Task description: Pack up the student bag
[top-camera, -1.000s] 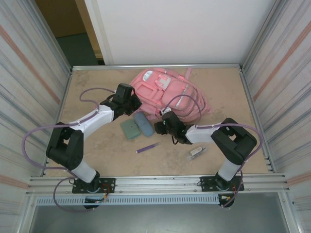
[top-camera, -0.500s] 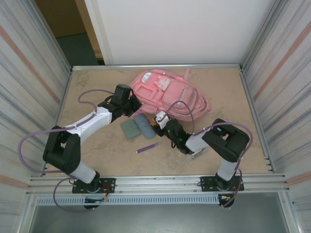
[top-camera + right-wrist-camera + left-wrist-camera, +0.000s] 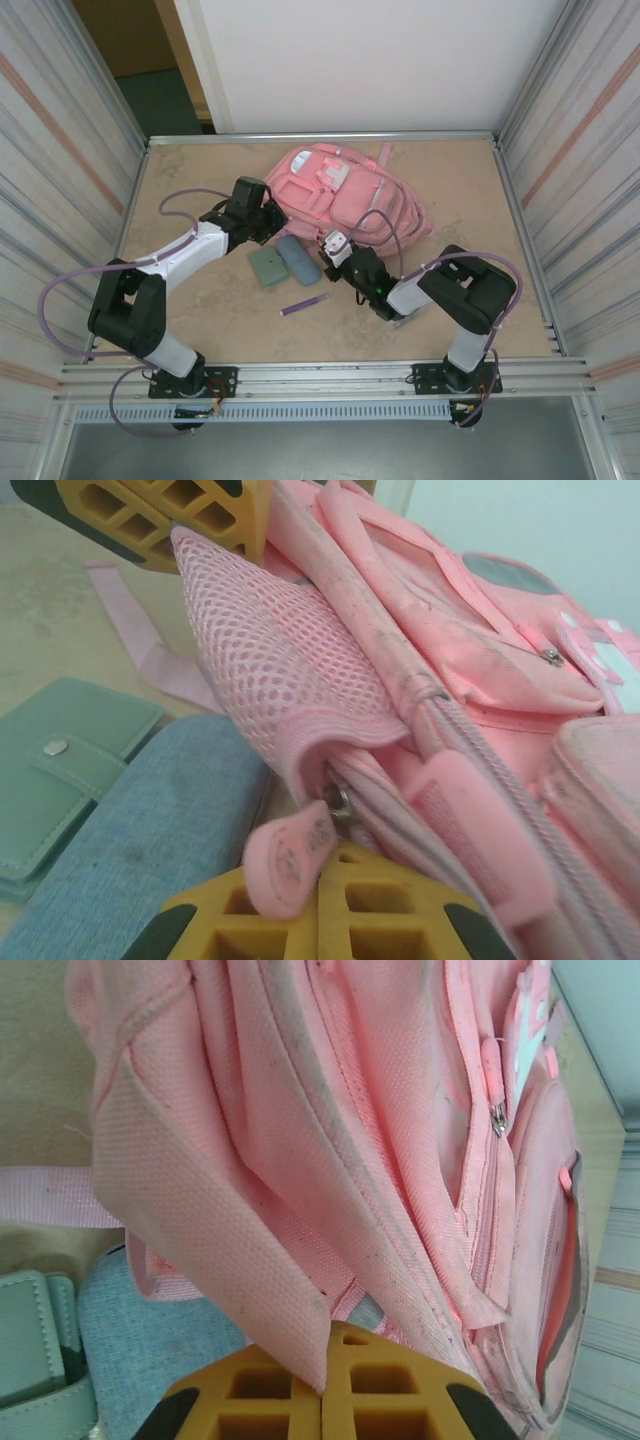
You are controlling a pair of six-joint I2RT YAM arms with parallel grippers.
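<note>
A purple pen point(image 3: 305, 303) was seen lying flat on the table point(image 3: 460, 190), toward the arm bases. At its 11 o'clock, a green wallet point(image 3: 267, 266) and a blue-grey pouch point(image 3: 296, 258) were laid side by side and touching, with the pouch at the wallet's 3 o'clock.

Just past the pouch, at its 2 o'clock, the right gripper point(image 3: 320, 885) was found at the near edge of the student bag point(image 3: 340, 195). Its jaws were closed together, with the bag's pink zipper pull point(image 3: 290, 855) hanging over one of them. At the pouch's 11 o'clock, the left gripper point(image 3: 322, 1360) was likewise clamped shut, and a flap of the bag's pink fabric was nipped between its yellow fingers point(image 3: 400, 1400). A pink mesh pocket point(image 3: 270, 670) was stretched between the two grippers.

The bag itself was spread flat toward 12 o'clock of the table's centre, front pockets up. One strap point(image 3: 45, 1195) was trailed across the table beside the pouch.
</note>
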